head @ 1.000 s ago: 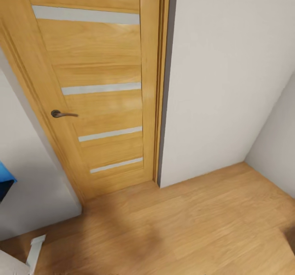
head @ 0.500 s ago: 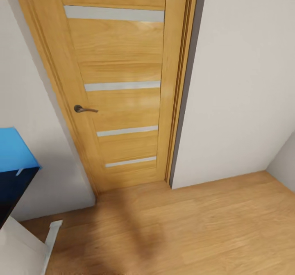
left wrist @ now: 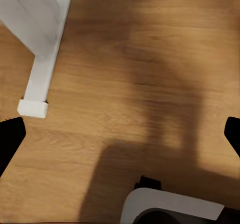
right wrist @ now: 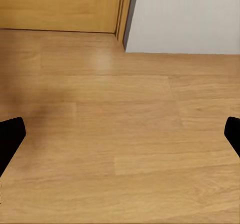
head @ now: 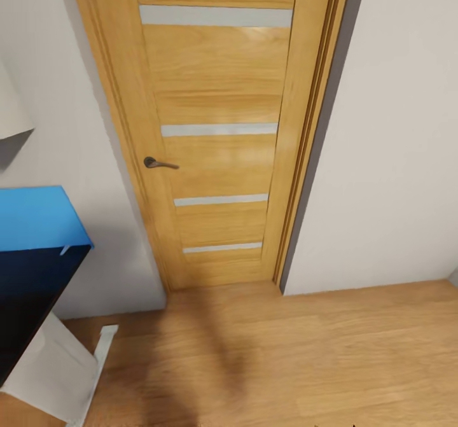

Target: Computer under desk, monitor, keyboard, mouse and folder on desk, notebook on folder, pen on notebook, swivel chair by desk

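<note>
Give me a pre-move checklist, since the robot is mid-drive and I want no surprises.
1. Left tool empty, jaws wide apart: ok.
2. Right tool empty, jaws wide apart: ok.
3. Desk in sight, at the head view's left edge: ok.
4. Door straight ahead, shut: ok.
5. What the white object beside the desk is: cannot tell.
6. Where the folder lies: cannot tell.
</note>
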